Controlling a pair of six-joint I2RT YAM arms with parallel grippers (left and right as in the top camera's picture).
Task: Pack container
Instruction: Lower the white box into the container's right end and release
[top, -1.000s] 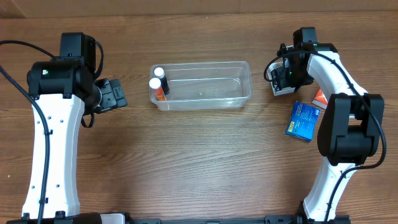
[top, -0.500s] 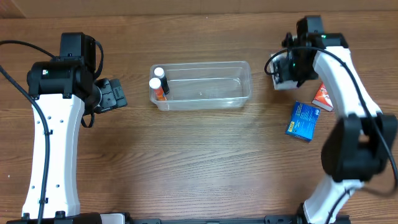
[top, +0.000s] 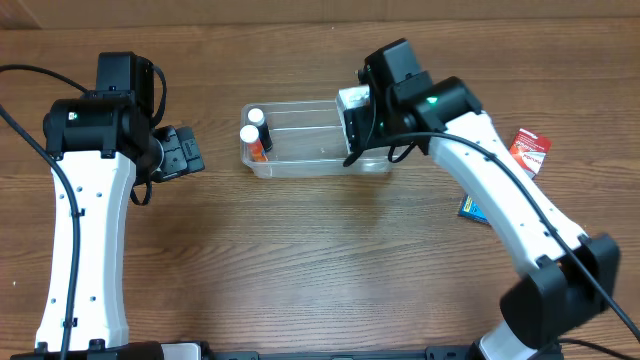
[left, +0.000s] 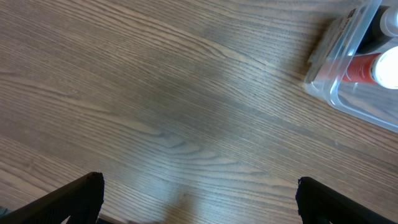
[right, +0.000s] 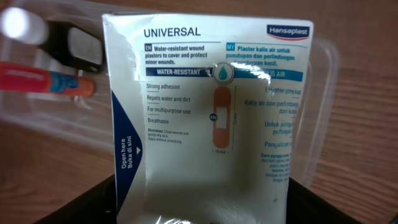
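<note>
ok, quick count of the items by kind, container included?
Clear container: 1
White-capped bottles: 2, red bottle and black bottle, in the container
Hansaplast plaster box: 1, held over the container
Blue box: 1, on the table
Red packet: 1, on the table
Total: 6

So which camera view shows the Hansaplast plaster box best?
The right wrist view: the plaster box fills the frame and its printed text is readable. The overhead view shows it only as a small white shape at the right end of the container. The left wrist view does not show it.
</note>
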